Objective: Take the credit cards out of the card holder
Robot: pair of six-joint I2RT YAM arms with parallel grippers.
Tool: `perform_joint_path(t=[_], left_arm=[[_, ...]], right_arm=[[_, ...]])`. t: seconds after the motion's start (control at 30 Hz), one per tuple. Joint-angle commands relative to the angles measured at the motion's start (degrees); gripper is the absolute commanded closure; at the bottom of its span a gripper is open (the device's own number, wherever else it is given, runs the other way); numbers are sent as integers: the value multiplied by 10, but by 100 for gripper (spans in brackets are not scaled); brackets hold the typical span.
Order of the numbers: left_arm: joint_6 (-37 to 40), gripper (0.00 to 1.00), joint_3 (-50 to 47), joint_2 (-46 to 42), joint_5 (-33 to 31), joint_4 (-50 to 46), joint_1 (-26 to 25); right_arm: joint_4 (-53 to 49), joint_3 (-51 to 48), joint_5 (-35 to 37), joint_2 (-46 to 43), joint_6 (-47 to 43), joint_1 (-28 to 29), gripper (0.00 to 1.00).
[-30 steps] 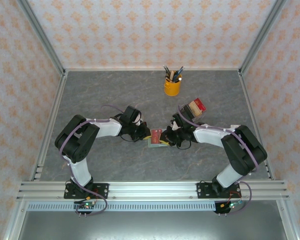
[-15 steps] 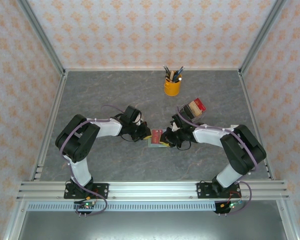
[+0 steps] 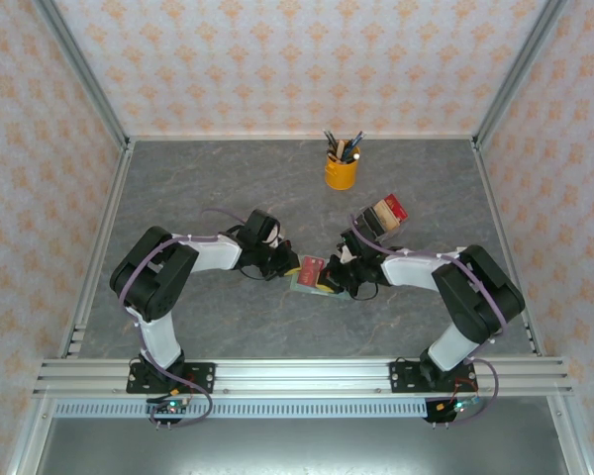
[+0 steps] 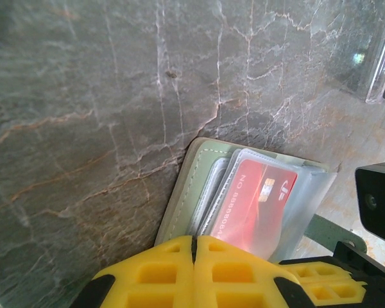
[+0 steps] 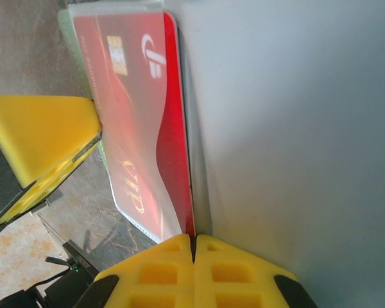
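The sage-green card holder (image 4: pixel 185 192) lies open on the table, centre in the top view (image 3: pixel 305 284). My left gripper (image 4: pixel 194 242) (image 3: pixel 288 269) is shut on its left edge. A red credit card (image 4: pixel 263 199) sits in a clear sleeve of the holder, tilted up off the table (image 3: pixel 312 264). My right gripper (image 5: pixel 192 239) (image 3: pixel 330 276) is shut on the card's lower edge (image 5: pixel 174 128), with part of the card bare of the sleeve. A pale inner leaf (image 5: pixel 289 128) of the holder stands right of the card. A yellow card is hidden.
A yellow pen cup (image 3: pixel 341 170) stands at the back. A dark, tan and red cluster of blocks (image 3: pixel 385 212) sits behind the right arm. A clear plastic piece (image 4: pixel 382 58) lies near the holder. The two grippers are a few centimetres apart.
My right gripper's jaws have closed on the red card's edge. The card has turned slightly and tilted up. The left gripper has stayed shut in place.
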Motion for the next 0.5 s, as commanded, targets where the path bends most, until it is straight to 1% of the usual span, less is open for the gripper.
perform_joint_path(t=[0.0,0.23,0.47], left_arm=[[6,100,-48,56,-93,-136,-2],[15,100,-41,53,-94,-142,2],[20,100,-36,49,-90,-145,5]], right_arm=[[37,-1,38,-16,1,-3,100],[-16,-7,83,-43,-8,-15,100],[-23,-9,90,-53,-12,-22,100]])
